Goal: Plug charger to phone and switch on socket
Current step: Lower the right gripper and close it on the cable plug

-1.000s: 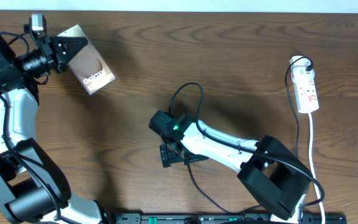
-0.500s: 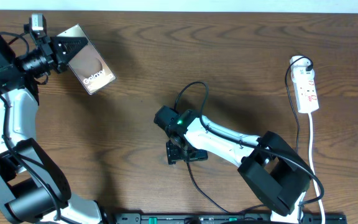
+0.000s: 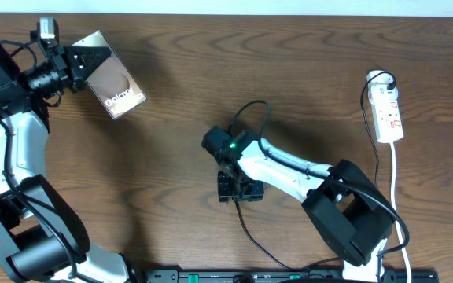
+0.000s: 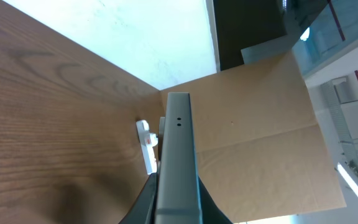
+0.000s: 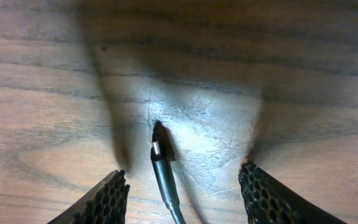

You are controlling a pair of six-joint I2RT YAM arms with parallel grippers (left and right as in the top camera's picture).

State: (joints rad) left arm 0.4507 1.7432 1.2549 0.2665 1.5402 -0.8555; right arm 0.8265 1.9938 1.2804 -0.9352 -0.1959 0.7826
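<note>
Left gripper (image 3: 79, 56) is clamped on one end of the slim bronze-brown glossy phone (image 3: 115, 77), held up far left above the brown wooden table (image 3: 171, 157). White "Galaxy" lettering faces up. Left wrist view shows the phone's grey edge with two small holes. The thin black charger cable (image 3: 248, 108) loops mid-table. Its small metal-tipped plug (image 5: 156, 149) lies flat between the right gripper (image 5: 184, 171) fingers, which are spread with neither pad touching it. The white power strip (image 3: 388, 114) with red marks sits far right.

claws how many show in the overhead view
2: the left claw at the top left, gripping the phone; the right claw mid-table, open over the charger tip.
</note>
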